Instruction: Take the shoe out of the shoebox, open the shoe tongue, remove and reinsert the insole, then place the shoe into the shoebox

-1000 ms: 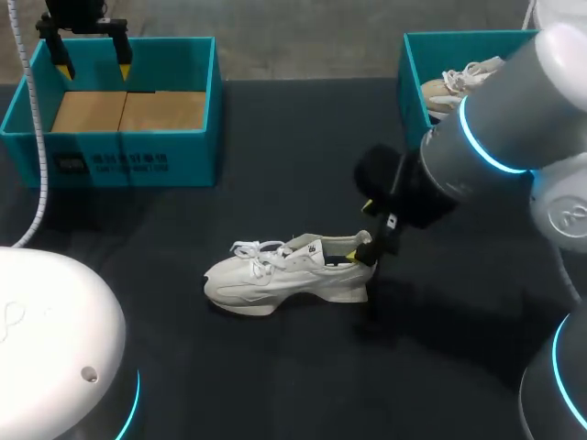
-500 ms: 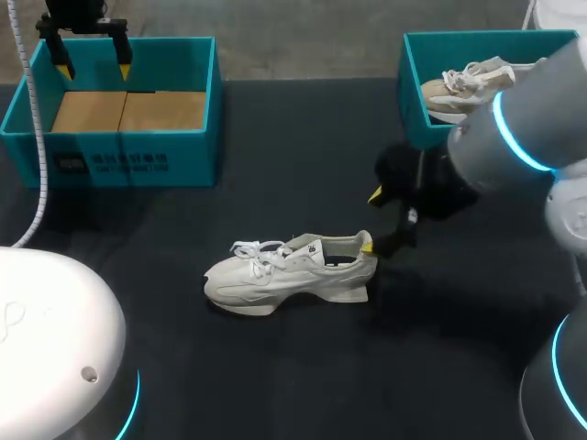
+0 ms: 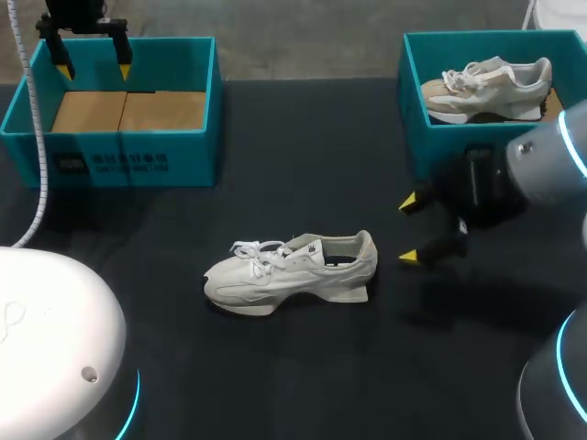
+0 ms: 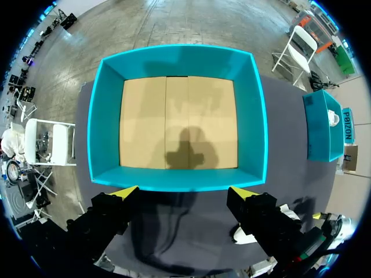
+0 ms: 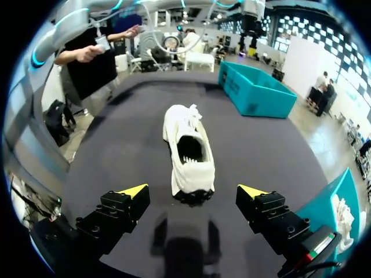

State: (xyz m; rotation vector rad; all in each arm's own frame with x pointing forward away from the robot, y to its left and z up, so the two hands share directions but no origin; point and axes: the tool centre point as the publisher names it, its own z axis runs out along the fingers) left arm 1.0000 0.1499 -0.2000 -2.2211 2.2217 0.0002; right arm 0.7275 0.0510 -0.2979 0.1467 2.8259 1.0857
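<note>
A white shoe [image 3: 292,270] lies on its sole in the middle of the dark table, toe to the left. In the right wrist view the shoe [image 5: 188,152] is ahead of my right gripper [image 5: 196,191], heel nearest, its mouth showing. My right gripper [image 3: 411,229] hangs open just right of the heel, not touching it. My left gripper [image 3: 92,57] hovers open over the near part of the empty teal shoebox [image 3: 125,151] at the back left. Seen from the left wrist, that shoebox [image 4: 177,113] with its bare cardboard floor lies below the left gripper [image 4: 183,190].
A second teal box [image 3: 417,110] at the back right holds a beige and white shoe [image 3: 486,82]. The same box [image 5: 346,214] shows beside my right gripper in the right wrist view. Dark table surface surrounds the white shoe.
My right gripper has drawn back to the right, away from the shoe's heel, which it was at one second ago. The shoe and the left arm have stayed put.
</note>
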